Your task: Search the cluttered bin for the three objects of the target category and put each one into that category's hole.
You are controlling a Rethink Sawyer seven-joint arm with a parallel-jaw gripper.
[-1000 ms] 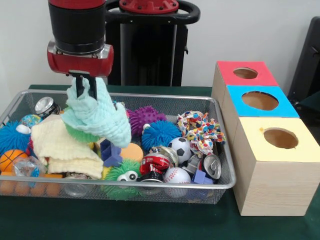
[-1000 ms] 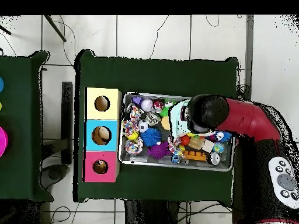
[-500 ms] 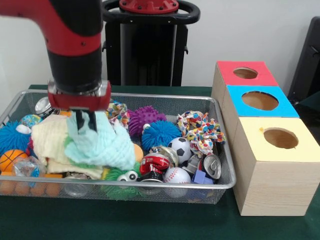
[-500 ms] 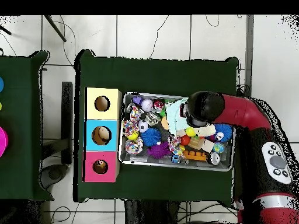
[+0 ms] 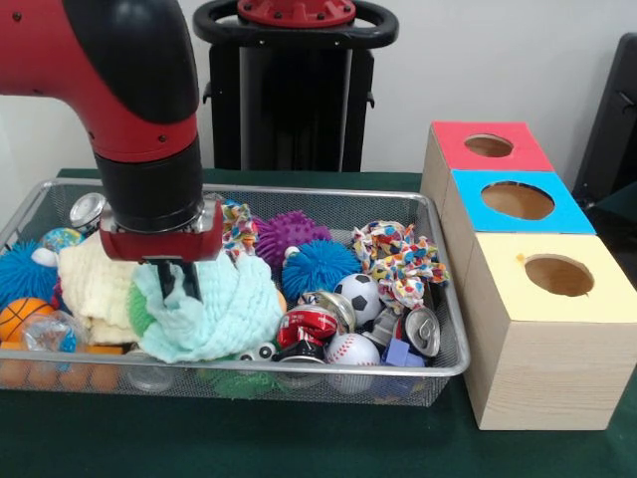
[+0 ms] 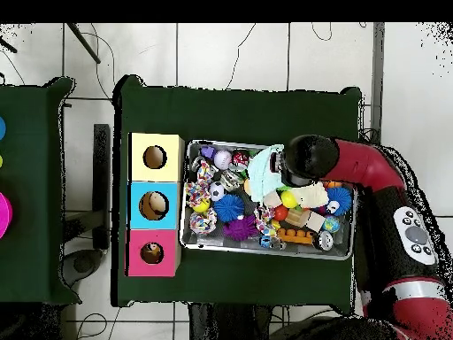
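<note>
The gripper [image 5: 179, 281] stands low over the near left part of the wire mesh bin [image 5: 438, 299], its jaws closed narrowly on a bunched fold of the mint-green cloth [image 5: 214, 314], which sags in a heap onto the toys beneath instead of hanging free. Just to its left and touching it lies a pale yellow folded cloth [image 5: 90, 284], and the held cloth is being lowered back into the bin; whether the category being gathered is the cloths or this one is just being moved aside in the search can't be told, and the task sentence does not say. The pinch sits near the top of the bundle, which makes sense for soft fabric: gripping a raised fold lets the rest trail below without dragging neighbours along. Around it the bin is crowded with a purple spiky ball [image 5: 289, 234], a blue fuzzy ball [image 5: 318, 267], a small soccer ball [image 5: 356, 295], a baseball [image 5: 350, 350], a red drink can [image 5: 311, 325] and a knot of patterned fabric [image 5: 398, 261]. On the green surface [image 5: 299, 438] beside the bin stand three wooden boxes in a row, topped yellow [image 5: 557, 279], blue [image 5: 518, 202] and red [image 5: 488, 146], each with a round hole; none shows any cloth in it, and the held piece is well apart from all three.
</note>
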